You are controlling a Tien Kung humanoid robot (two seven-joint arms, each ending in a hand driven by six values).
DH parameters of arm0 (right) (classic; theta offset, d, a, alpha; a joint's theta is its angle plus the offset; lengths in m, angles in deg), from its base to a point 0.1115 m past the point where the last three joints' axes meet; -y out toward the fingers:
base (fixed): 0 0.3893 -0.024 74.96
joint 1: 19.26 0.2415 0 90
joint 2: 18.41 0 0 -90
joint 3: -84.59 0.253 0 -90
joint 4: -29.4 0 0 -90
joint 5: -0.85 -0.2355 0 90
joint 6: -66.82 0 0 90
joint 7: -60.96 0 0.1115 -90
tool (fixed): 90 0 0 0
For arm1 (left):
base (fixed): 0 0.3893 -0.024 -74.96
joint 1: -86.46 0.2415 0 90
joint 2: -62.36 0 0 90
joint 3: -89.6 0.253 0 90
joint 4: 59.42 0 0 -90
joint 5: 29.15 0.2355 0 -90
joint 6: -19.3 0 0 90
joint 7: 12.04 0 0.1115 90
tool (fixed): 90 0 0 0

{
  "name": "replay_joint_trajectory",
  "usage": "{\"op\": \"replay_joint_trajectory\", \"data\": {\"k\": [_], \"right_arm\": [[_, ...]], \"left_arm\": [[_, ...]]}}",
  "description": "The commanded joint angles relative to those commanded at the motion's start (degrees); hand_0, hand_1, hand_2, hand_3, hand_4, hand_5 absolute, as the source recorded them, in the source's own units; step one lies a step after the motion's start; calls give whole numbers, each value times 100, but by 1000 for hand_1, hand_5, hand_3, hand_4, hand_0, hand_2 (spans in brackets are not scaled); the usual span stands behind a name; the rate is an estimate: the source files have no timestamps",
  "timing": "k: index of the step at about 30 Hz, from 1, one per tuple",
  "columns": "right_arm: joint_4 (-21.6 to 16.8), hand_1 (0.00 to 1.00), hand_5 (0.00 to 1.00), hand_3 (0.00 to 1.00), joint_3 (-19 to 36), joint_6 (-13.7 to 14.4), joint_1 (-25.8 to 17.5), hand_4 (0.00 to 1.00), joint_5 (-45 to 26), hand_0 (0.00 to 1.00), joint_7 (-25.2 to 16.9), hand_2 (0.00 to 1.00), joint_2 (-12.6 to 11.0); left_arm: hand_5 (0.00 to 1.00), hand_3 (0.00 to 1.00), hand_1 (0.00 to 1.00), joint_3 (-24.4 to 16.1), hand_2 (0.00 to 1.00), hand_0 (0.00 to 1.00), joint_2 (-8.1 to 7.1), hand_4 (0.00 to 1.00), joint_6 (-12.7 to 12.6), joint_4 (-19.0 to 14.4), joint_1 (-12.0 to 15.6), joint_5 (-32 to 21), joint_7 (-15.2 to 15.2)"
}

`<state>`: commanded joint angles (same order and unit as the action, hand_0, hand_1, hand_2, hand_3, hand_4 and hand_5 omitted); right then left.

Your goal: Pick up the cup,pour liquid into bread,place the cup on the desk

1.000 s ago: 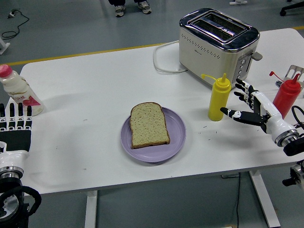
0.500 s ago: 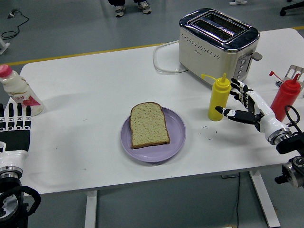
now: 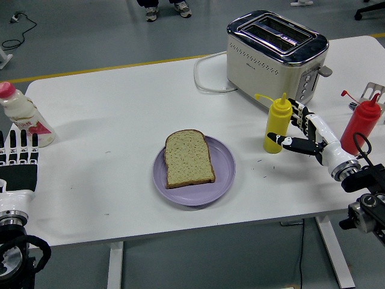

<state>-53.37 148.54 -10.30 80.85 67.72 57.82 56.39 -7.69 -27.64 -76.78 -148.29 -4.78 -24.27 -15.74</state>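
Note:
A yellow squeeze bottle [image 3: 277, 123] stands upright on the white table [image 3: 114, 108], right of centre. My right hand [image 3: 296, 130] is open around it from the right, thumb low at its base and fingers beside its upper body; contact is unclear. A slice of bread [image 3: 189, 158] lies flat on a purple plate [image 3: 224, 162] at the table's middle. My left hand [image 3: 20, 158] rests flat and open at the left edge, holding nothing.
A silver toaster [image 3: 276, 50] with a white cable [image 3: 207, 75] stands behind the yellow bottle. A red squeeze bottle [image 3: 360, 124] is at the far right beside a metal rack [image 3: 372, 92]. A milk bottle [image 3: 24, 115] stands at the far left.
My right hand has moved left, closing in around the yellow bottle. The left hand and everything else stayed still.

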Motion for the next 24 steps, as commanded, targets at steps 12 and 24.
{"op": "replay_joint_trajectory", "data": {"k": [12, 24], "right_arm": [[226, 889, 128, 987, -20, 90, 159, 857, -130, 947, -62, 907, 101], [335, 884, 125, 982, -94, 75, 281, 851, -231, 933, -112, 889, 199]], "left_arm": [[998, 860, 872, -8, 934, 863, 0, 716, 2, 0, -10, 0, 1], [998, 860, 872, -12, 934, 864, 0, 717, 3, 5, -15, -2, 2]]}}
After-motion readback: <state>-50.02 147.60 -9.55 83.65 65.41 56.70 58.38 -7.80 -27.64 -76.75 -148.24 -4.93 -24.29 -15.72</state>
